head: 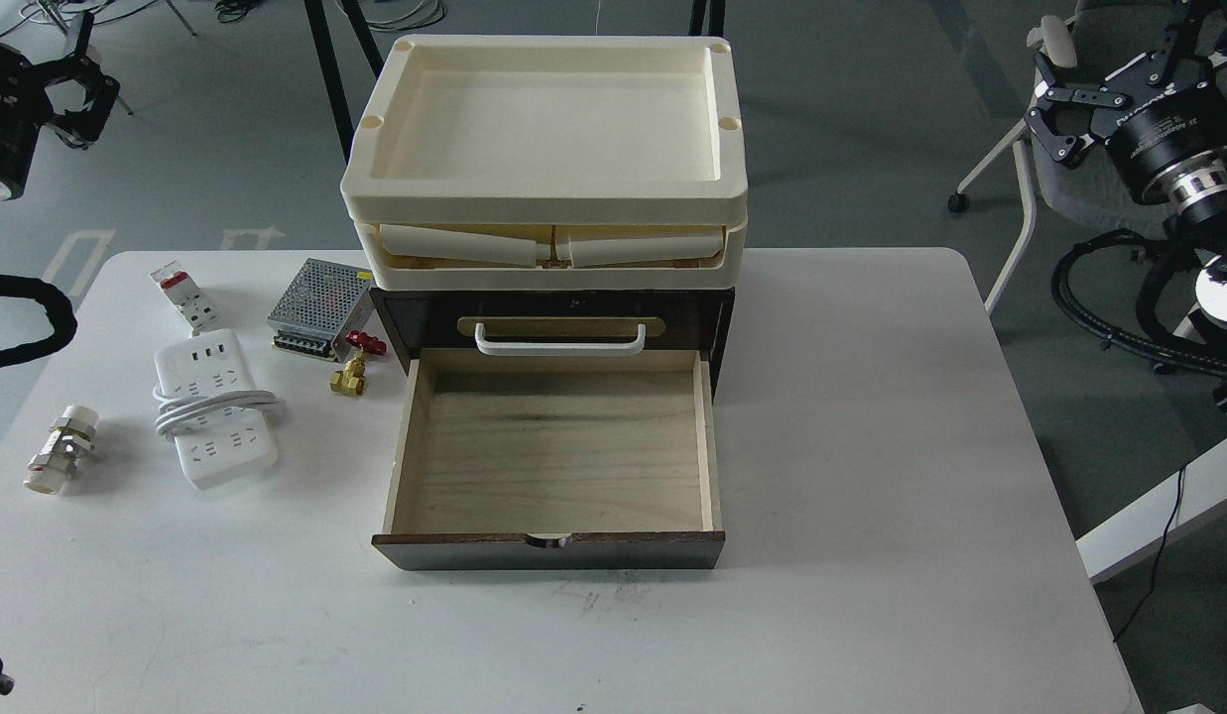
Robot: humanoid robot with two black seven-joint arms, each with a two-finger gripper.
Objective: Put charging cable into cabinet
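Note:
The charging cable (214,407), a white power strip with its cord wound round the middle, lies flat on the left side of the white table (871,446). At the table's centre stands the dark brown cabinet (692,317). Its upper drawer, with a white bar handle (559,340), is closed. The lower drawer (558,446) is pulled out toward me, its pale wood inside empty. My left gripper (89,94) hangs raised at the far upper left, open and holding nothing. Off the table at the upper right, my right gripper (1044,94) is also open and empty.
Two stacked cream trays (544,129) sit on the cabinet. Left of it lie a circuit breaker (184,295), a perforated metal power supply (320,307), a brass valve with a red handle (355,362) and a pipe fitting (60,448). A chair (1020,198) stands beyond the table's right corner.

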